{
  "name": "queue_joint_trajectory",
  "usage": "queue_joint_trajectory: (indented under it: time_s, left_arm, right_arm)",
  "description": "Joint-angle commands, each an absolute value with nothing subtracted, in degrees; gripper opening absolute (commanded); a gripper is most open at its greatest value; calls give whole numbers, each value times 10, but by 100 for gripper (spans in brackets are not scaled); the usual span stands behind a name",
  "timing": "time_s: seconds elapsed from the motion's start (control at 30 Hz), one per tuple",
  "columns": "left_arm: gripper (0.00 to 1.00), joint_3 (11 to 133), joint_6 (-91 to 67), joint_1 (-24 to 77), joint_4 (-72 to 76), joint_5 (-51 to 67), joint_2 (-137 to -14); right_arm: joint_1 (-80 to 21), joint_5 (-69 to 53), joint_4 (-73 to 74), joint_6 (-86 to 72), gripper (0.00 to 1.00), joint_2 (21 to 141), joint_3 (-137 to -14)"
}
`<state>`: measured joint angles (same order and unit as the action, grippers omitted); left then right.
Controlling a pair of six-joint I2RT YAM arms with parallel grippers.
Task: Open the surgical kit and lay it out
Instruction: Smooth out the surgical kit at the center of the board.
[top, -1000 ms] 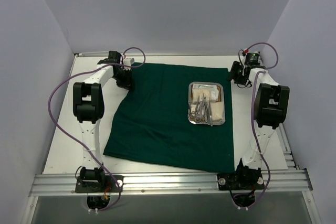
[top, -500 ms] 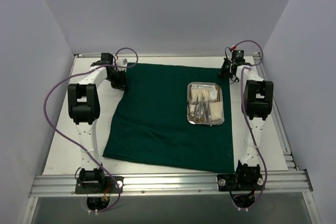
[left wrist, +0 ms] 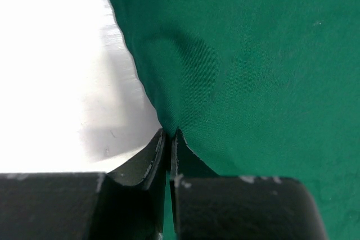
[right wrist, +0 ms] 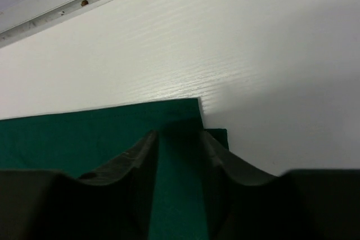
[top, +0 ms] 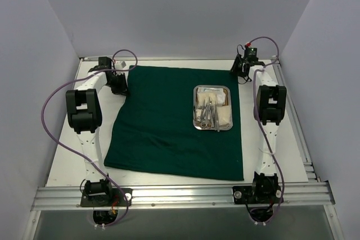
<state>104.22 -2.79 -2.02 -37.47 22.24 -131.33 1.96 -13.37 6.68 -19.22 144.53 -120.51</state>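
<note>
down at the near edge, the two arm bases sit bolted to the rail, and just past them the dark green drape [top: 169,127] lies flat and spread wide over the white tabletop [top: 67,161], its near hem running a touch askew. moving up the cloth, right of centre, there's the steel tray [top: 194,111] resting on the drape, slim forceps and scissors [top: 207,113] bunched in its middle, white gauze [top: 224,117] tucked beside them on the right. on to the far corners. the left claw [top: 120,84] sits at the drape's far-left corner, and the wrist view shows it clenched: the fingers [left wrist: 147,164] meet with the cloth's edge nipped between their tips. over at the far-right corner, the right claw [top: 239,73] is down low on the drape. its fingers [right wrist: 138,155] stand apart, released, with flat green cloth showing in the gap and the corner just beyond the tips.
</note>
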Motion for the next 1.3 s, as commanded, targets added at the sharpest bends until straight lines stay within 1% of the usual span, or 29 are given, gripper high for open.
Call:
queue_joint_trajectory:
  time_s: [0.0,0.03,0.13,0.17,0.3,0.4,0.47,0.5,0.53,0.6,0.63,0.73,0.93,1.0,1.07,1.1,1.13,1.17,1.2,1.23,1.27]
  left_arm:
    - [2,1028,-34,-33,-340,191,-1290]
    - [2,1027,-33,-32,-343,194,-1292]
    - [2,1021,-35,-32,-345,201,-1290]
    - [2,1019,-35,-31,-344,204,-1289]
    - [2,996,-35,-32,-337,207,-1277]
    - [2,983,-32,-32,-333,208,-1267]
    - [2,979,-30,-32,-334,208,-1267]
    - [2,979,-29,-32,-334,208,-1267]
    - [2,979,-29,-32,-335,209,-1267]
    - [2,977,-29,-33,-335,211,-1267]
    - [2,976,-29,-33,-335,211,-1267]
    - [2,977,-26,-33,-333,208,-1271]
    - [2,1020,-20,-34,-344,200,-1292]
    - [2,1038,-19,-34,-348,195,-1300]
    - [4,1047,-18,-33,-354,192,-1303]
    - [6,1050,-17,-35,-358,192,-1303]
    - [11,1054,-16,-35,-365,195,-1301]
    - [23,1055,-14,-35,-369,197,-1298]
    - [29,1056,-8,-38,-374,198,-1287]
    - [36,1055,-6,-39,-381,199,-1279]
    - [47,1053,-4,-40,-387,200,-1270]
  right_arm:
    - [12,-66,77,-167,35,1373,-1153]
    - [10,-57,78,-163,41,1368,-1144]
    - [4,-16,110,-142,46,1369,-1134]
    - [-13,-10,125,-137,47,1379,-1133]
    - [-25,18,157,-134,48,1397,-1123]
    - [-25,6,157,-139,48,1404,-1103]
    - [-25,-20,168,-135,41,1421,-1111]
    - [-25,-31,171,-134,33,1426,-1115]
    - [-26,-51,171,-134,15,1431,-1118]
    - [-25,-72,160,-134,3,1435,-1120]
    - [-25,-82,147,-136,0,1436,-1121]
    - [-15,-83,133,-148,0,1445,-1156]
    - [-3,-80,130,-184,0,1502,-1305]
    - [-4,-75,126,-189,0,1505,-1329]
    - [-4,-76,117,-192,0,1498,-1325]
    - [-4,-80,117,-191,4,1493,-1321]
    - [-4,-83,114,-187,10,1486,-1300]
    - [-4,-83,111,-184,15,1465,-1284]
    - [-4,-85,107,-178,24,1454,-1267]
    - [-4,-84,99,-169,29,1425,-1230]
    - [-4,-81,96,-165,33,1409,-1212]
